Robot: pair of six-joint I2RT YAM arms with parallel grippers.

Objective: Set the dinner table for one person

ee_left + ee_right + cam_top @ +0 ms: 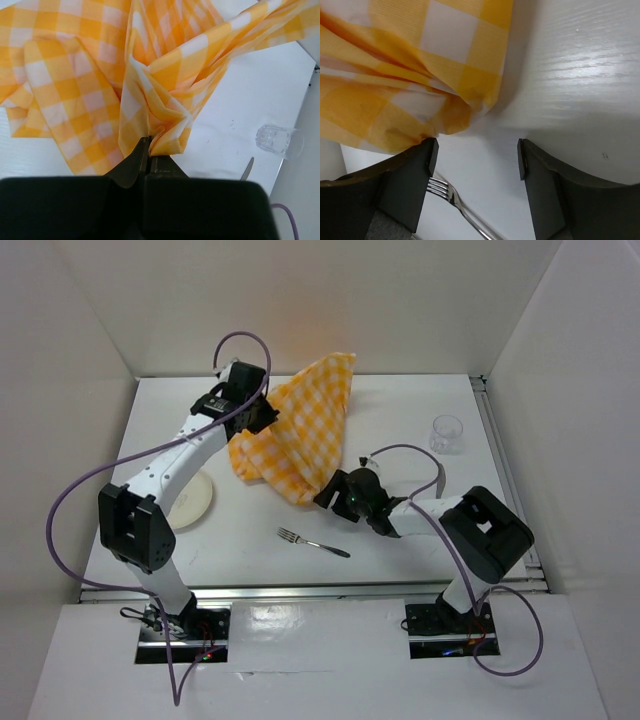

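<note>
A yellow-and-white checked cloth (295,435) lies crumpled on the white dinner table (400,420), one corner lifted toward the back wall. My left gripper (262,416) is shut on a fold of the cloth (165,135) at its left side. My right gripper (327,496) is open and empty just off the cloth's near tip (415,95). A metal fork (312,542) lies near the front edge and shows in the right wrist view (452,202). A clear glass (447,434) stands at the right. A cream plate (190,500) sits at the left, partly under my left arm.
White walls enclose the table on three sides. A metal rail (320,590) runs along the front edge and another along the right edge (505,465). The glass also shows in the left wrist view (277,141).
</note>
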